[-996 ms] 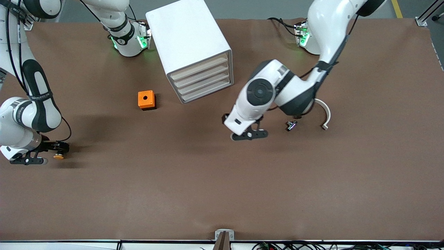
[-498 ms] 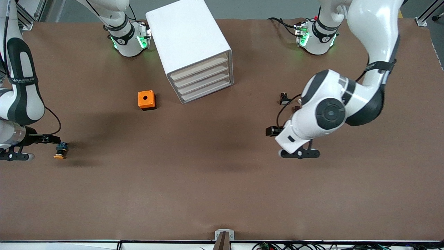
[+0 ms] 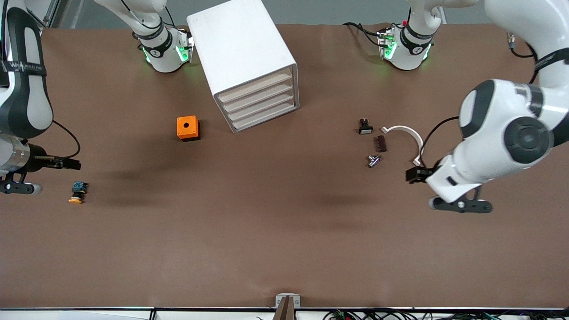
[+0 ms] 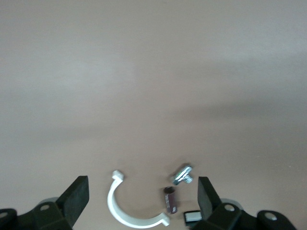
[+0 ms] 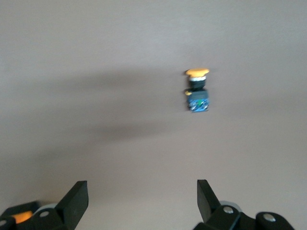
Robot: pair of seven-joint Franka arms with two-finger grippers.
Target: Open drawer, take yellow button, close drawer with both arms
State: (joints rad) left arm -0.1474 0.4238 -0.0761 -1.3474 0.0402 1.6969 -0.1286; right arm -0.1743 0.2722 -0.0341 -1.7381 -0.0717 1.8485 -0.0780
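The white cabinet (image 3: pixel 242 49) stands near the robots' bases, and its top drawer (image 3: pixel 254 87) is pushed in flush with the three below. The button (image 3: pixel 77 193), with its orange cap, black body and blue rear, lies on its side on the table toward the right arm's end. My right gripper (image 3: pixel 18 189) hangs open and empty beside it, apart from it. In the right wrist view the button (image 5: pixel 197 91) lies well ahead of the open right gripper (image 5: pixel 142 191). My left gripper (image 3: pixel 462 205) hangs open and empty over the table toward the left arm's end.
An orange cube (image 3: pixel 187 127) with a hole sits beside the cabinet. Toward the left arm's end lie a white-capped switch (image 3: pixel 365 128), a brown piece (image 3: pixel 381 143), a white curved clip (image 3: pixel 406 134) and a metal bolt (image 3: pixel 373 160). The left wrist view shows the clip (image 4: pixel 129 213) and bolt (image 4: pixel 182 173).
The left arm has swung from in front of the cabinet toward its own end of the table, uncovering the small parts. The right gripper has drawn back from the button, which stays on the table.
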